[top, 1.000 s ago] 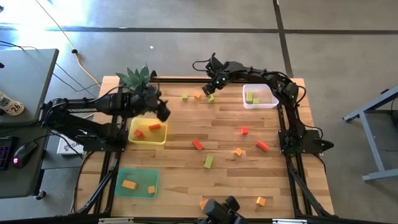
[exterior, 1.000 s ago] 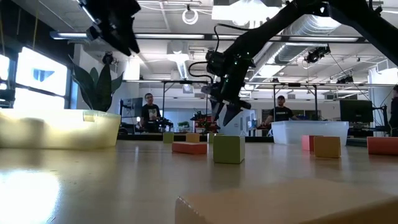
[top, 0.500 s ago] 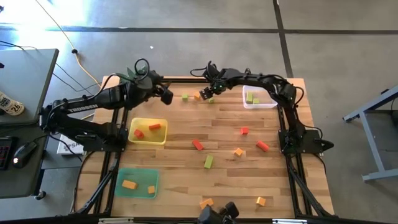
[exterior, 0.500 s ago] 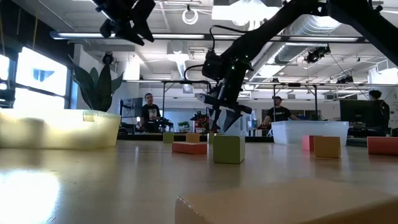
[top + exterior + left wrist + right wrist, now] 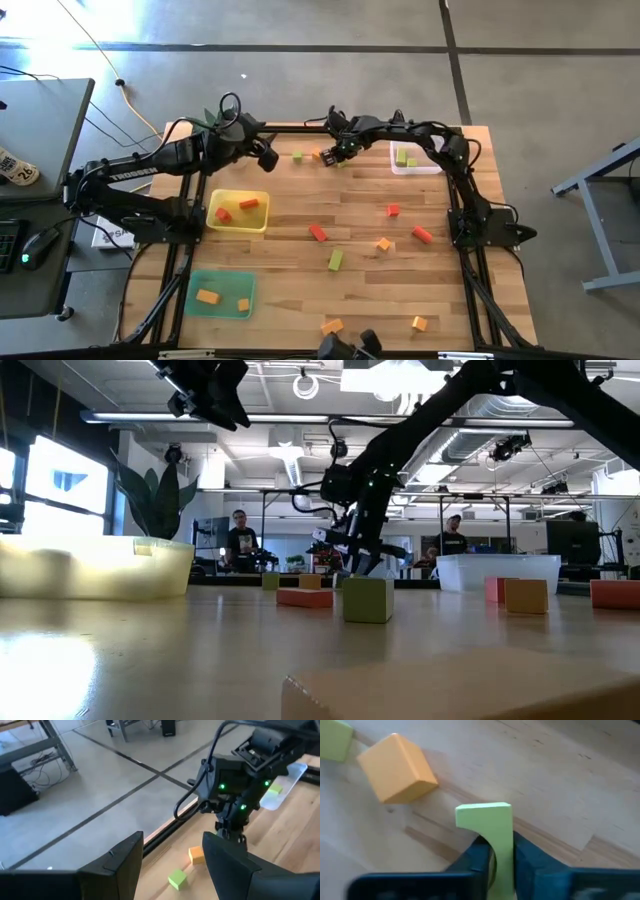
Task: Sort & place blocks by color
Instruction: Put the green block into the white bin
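blocks are lying scattered over the wooden table (image 5: 300, 215), in red, orange and light green. right gripper (image 5: 340, 152) is reaching down at the far edge of the table, its fingers pinching a light green block (image 5: 489, 827) on two opposite faces; the block is sitting on the wood. an orange cube (image 5: 396, 767) is lying just beside it, apart from the fingers, and another green block (image 5: 297, 156) is lying a little further along the same edge. nothing is standing between the gripper and its block.

left gripper (image 5: 266, 155) is hanging above the far left part of the table, fingers parted and holding nothing, near a potted plant (image 5: 155, 500) at the corner.

the clear tray (image 5: 432, 164) is sitting just beside the right arm, with two green pieces in it. the yellow tray (image 5: 214, 222) is holding two red pieces, and the green tray (image 5: 222, 305) near the front left is holding two orange ones. loose blocks in the middle: a red brick (image 5: 318, 232), a green brick (image 5: 335, 260), an orange cube (image 5: 383, 244), a red cube (image 5: 393, 210) and a red brick (image 5: 422, 235). two more orange ones are sitting near the front edge.

two people are standing in the room beyond the table.
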You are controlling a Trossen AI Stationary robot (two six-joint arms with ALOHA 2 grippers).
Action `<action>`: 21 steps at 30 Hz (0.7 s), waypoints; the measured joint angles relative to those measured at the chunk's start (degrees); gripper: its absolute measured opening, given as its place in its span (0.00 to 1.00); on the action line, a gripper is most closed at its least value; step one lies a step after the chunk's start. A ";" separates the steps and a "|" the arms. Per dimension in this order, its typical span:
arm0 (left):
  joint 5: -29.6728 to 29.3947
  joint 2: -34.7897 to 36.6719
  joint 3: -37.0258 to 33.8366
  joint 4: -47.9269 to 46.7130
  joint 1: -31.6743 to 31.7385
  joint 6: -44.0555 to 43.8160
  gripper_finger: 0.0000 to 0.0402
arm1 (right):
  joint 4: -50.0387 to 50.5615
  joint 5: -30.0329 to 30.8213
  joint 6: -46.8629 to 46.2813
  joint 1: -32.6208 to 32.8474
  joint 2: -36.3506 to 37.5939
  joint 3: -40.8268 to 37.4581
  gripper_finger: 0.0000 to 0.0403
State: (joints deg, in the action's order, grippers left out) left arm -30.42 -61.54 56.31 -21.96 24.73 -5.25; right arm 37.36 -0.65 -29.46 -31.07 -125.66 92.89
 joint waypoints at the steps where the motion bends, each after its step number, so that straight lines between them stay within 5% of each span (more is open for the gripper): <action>1: -0.02 0.00 0.00 -0.02 0.00 0.83 0.48 | 0.12 -0.36 0.55 0.02 0.08 0.04 0.05; 10: -0.14 -0.06 0.00 -0.02 0.00 8.01 0.48 | 5.94 -0.79 -0.42 0.36 2.28 0.04 0.05; 21: -0.19 -0.07 0.00 0.85 0.00 10.49 0.48 | 14.74 11.26 -2.66 2.65 11.97 0.01 0.04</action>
State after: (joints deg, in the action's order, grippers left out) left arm -30.61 -61.60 56.31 -21.10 24.73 5.24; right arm 52.10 10.62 -32.11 -28.42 -113.68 92.90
